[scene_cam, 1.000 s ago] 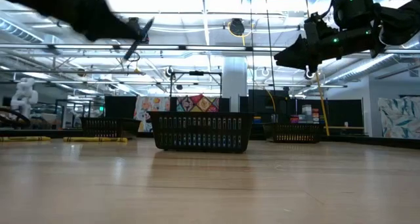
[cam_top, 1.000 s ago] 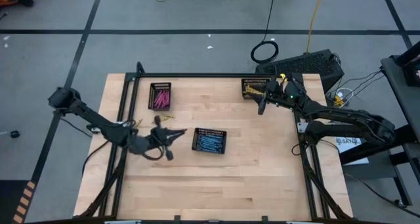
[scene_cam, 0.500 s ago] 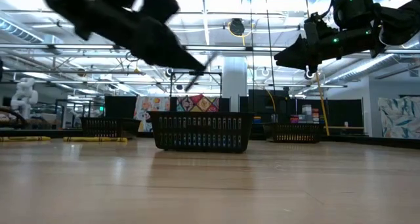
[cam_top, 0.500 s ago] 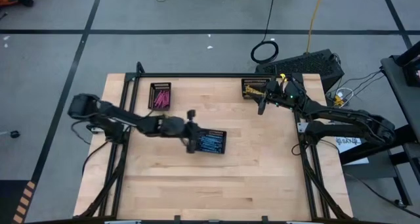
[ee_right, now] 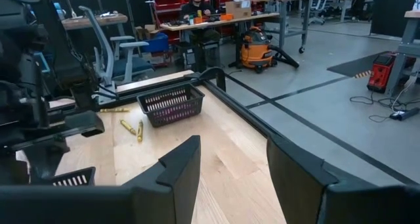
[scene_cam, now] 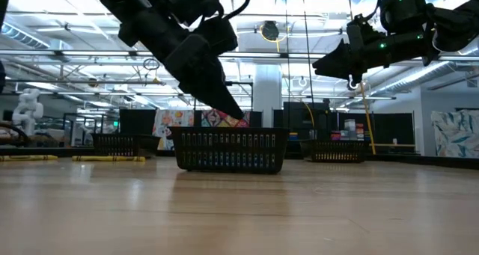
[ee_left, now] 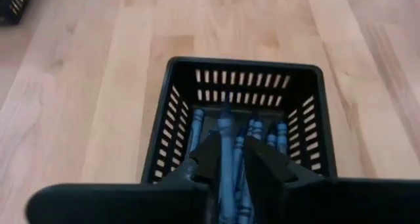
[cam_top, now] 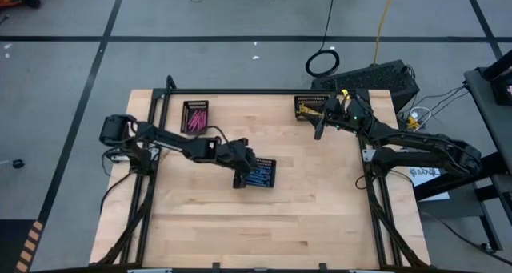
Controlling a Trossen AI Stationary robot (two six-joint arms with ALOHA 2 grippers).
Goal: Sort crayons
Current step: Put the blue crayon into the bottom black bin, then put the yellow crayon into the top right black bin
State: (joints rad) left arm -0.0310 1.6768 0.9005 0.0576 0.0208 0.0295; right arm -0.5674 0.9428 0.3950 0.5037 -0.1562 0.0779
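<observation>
Reaching over the middle of the pale wooden table (cam_top: 264, 217), the left gripper (cam_top: 244, 167) hangs just above the small black mesh tray of blue crayons (cam_top: 258, 174), its dark fingertips (ee_left: 209, 159) dipping over the tray's open top. In the left wrist view the two fingers stand slightly apart with a blue crayon (ee_left: 228, 159) between them, lying in line with the others in the tray; whether they pinch it or have let it go cannot be told. The right gripper (cam_top: 319, 130) waits in the air near the table's far right corner, beside the black mesh tray holding yellow crayons (cam_top: 308, 107), its fingers (ee_right: 180, 163) spread with nothing between them. A third black mesh tray with pink crayons (cam_top: 195, 117) sits at the far left, and a few loose yellow crayons (ee_right: 133, 129) lie on the wood close by it.
</observation>
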